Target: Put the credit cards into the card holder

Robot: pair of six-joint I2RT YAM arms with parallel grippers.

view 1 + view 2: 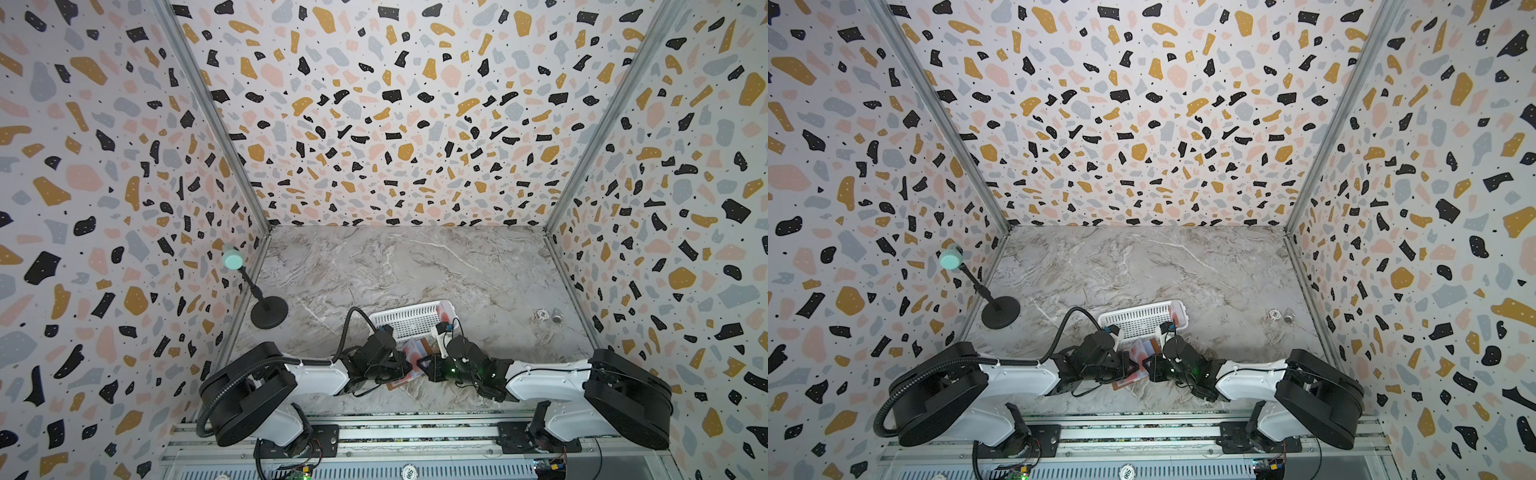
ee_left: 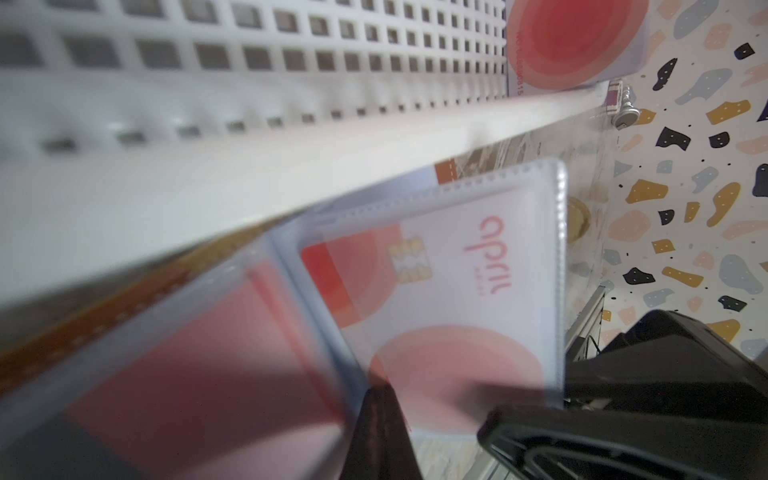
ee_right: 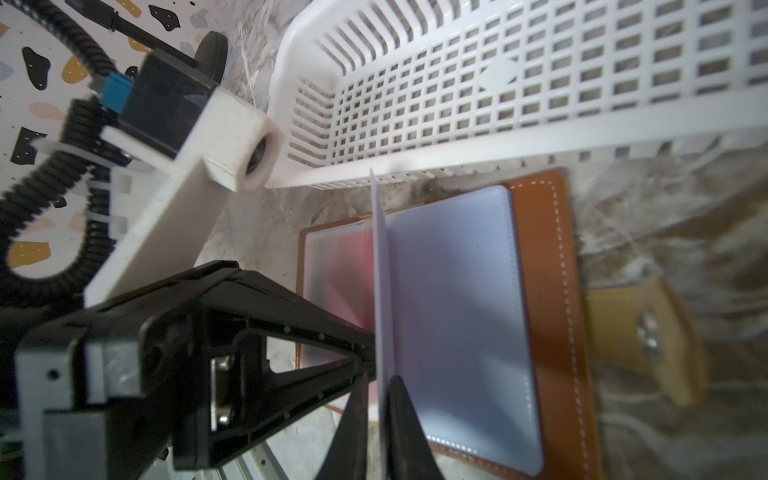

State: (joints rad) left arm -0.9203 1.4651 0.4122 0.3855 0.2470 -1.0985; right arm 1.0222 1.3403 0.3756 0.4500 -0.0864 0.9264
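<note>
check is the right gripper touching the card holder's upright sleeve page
Touching. The right wrist view shows the sleeve page edge-on, pinched between the fingertips of the right gripper.

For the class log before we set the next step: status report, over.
Left gripper shut at the sleeves. Right gripper pinching upright sleeve. Card holder open beside basket; one card sleeved, another card in basket. Nothing blocking.
</note>
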